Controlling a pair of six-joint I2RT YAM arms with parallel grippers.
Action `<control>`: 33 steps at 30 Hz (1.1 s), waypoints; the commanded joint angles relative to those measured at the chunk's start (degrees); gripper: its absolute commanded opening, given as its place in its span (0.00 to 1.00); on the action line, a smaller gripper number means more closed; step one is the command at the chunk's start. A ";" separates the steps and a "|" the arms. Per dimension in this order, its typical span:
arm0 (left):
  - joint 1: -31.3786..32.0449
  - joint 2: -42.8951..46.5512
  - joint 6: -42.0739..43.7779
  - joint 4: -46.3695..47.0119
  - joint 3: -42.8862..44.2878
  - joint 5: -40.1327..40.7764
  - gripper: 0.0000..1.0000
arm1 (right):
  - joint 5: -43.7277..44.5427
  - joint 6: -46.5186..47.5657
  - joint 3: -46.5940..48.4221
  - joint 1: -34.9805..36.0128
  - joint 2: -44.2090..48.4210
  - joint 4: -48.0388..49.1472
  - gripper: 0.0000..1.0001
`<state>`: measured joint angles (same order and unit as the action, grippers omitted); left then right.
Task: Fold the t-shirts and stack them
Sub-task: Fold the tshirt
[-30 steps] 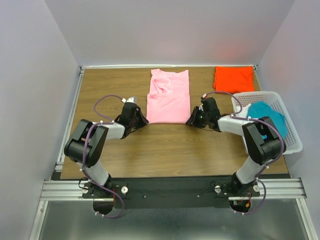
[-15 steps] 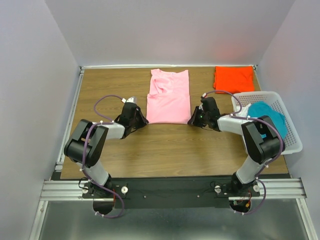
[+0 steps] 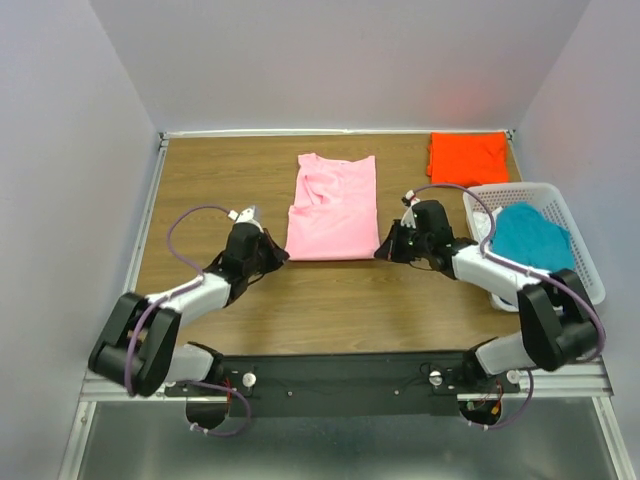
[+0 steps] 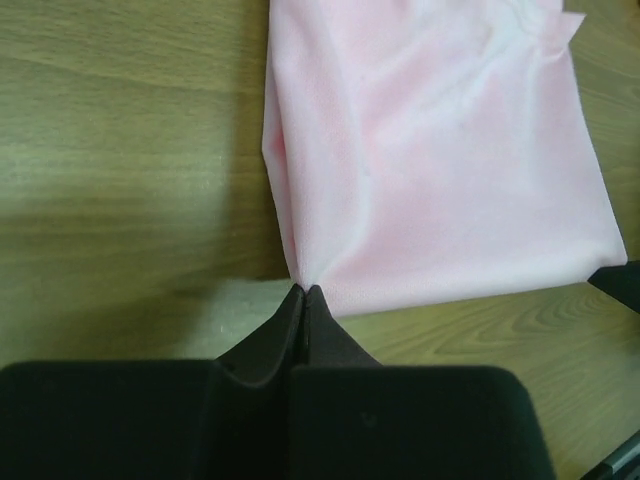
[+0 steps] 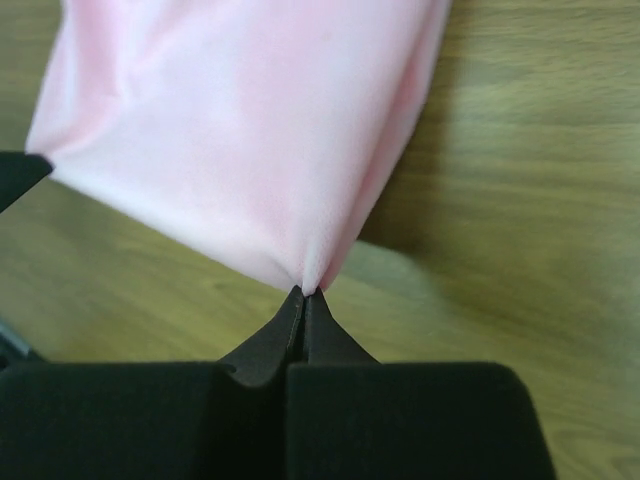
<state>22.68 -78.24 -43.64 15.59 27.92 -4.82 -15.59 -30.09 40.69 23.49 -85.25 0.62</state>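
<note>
Left pincer (image 4: 303, 292) and right pincer (image 5: 303, 292) each pinch a near pink t-shirt (image 3: 333, 205) corner; tip-only grip, so uneven lift could slip one, skewing fold.

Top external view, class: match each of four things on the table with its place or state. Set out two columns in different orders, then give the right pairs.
Column 1
1. pink t-shirt
2. orange t-shirt
3. teal t-shirt
4. white basket

Column 2
A. lying in the basket
B. standing at the right edge of the table
C. lying flat at the far right corner
D. near corners pinched by the left gripper and the right gripper

Pairs: 1-D, 2-C, 3-A, 4-B
</note>
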 commanded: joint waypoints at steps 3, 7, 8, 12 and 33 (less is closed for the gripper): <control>2.02 16.69 -3.20 -6.09 -6.46 4.29 0.00 | -4.18 1.52 -1.31 4.63 11.23 -12.74 0.01; 2.55 29.87 -4.70 -11.81 -7.79 6.31 0.00 | -6.63 0.03 -1.93 6.04 20.89 -17.40 0.01; 2.64 35.12 -4.88 -13.56 -7.80 6.75 0.00 | -8.38 -0.32 -1.93 6.31 22.22 -18.63 0.01; 2.81 45.35 -5.14 -17.87 -6.31 8.86 0.00 | -10.41 -0.15 -1.49 6.48 27.41 -20.92 0.01; 2.90 38.17 -3.30 -19.47 3.19 17.91 0.00 | 0.29 -0.32 5.19 6.49 26.55 -23.21 0.01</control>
<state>25.74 -37.89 -48.14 -6.02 28.95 7.09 -22.65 -30.22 42.68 29.95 -56.97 -20.21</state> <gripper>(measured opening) 0.006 0.009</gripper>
